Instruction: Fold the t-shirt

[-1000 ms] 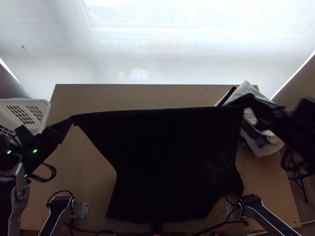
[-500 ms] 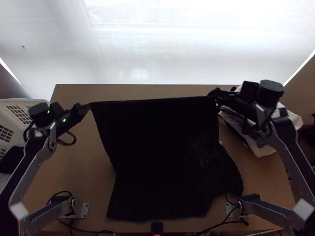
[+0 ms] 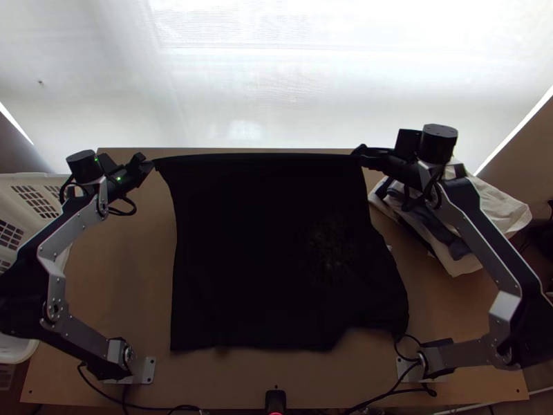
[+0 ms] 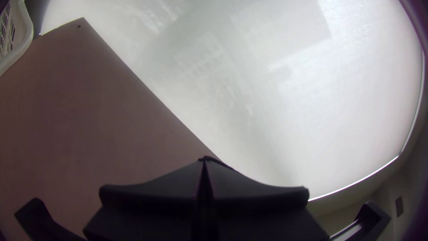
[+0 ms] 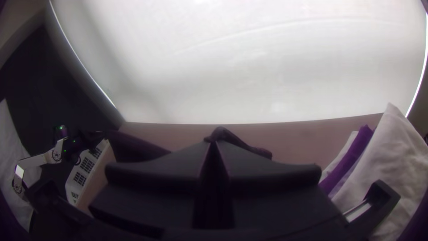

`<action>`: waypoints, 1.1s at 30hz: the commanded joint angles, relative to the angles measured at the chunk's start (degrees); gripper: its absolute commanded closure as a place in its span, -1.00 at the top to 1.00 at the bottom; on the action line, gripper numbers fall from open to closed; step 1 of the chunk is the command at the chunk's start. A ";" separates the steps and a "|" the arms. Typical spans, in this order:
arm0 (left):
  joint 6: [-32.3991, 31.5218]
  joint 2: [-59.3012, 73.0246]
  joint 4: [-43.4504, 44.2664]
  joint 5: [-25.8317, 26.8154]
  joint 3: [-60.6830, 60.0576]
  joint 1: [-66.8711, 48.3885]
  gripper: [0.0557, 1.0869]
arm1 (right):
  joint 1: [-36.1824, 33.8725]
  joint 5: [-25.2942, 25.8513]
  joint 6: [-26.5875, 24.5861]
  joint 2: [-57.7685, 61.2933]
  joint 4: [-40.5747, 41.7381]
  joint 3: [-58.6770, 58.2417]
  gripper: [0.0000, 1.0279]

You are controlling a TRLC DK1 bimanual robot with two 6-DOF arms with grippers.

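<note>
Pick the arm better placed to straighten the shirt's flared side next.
Right, I'd judge: the black shirt flares out toward the right arm's base, and the right gripper pinches the far corner on that side. The left gripper pinches the opposite corner, across the cloth.

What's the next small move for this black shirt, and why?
I'd probably lower the t-shirt's far edge onto the table: the left gripper and right gripper pinch its ends, it runs nearly straight between them, and the rest spreads toward the arms' bases.
</note>
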 commanded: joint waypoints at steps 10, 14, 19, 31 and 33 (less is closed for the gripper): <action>2.46 13.29 0.49 -3.91 10.53 0.52 -0.93 | 0.70 0.35 0.04 12.91 4.82 9.45 -0.94; 2.72 17.07 -1.44 -5.05 14.92 0.69 -0.93 | 0.35 0.35 0.30 16.95 4.82 13.84 -0.94; 3.25 20.06 -5.40 -7.25 18.97 0.16 -0.93 | -0.62 0.35 0.48 24.78 3.15 21.66 -0.94; 3.69 26.21 -15.94 -9.01 27.49 -1.42 -0.70 | -1.06 0.44 1.00 31.54 -2.03 29.75 0.28; 4.04 25.60 -15.86 -9.27 27.67 -1.24 -0.10 | -1.06 0.35 0.91 31.54 -6.34 31.42 0.80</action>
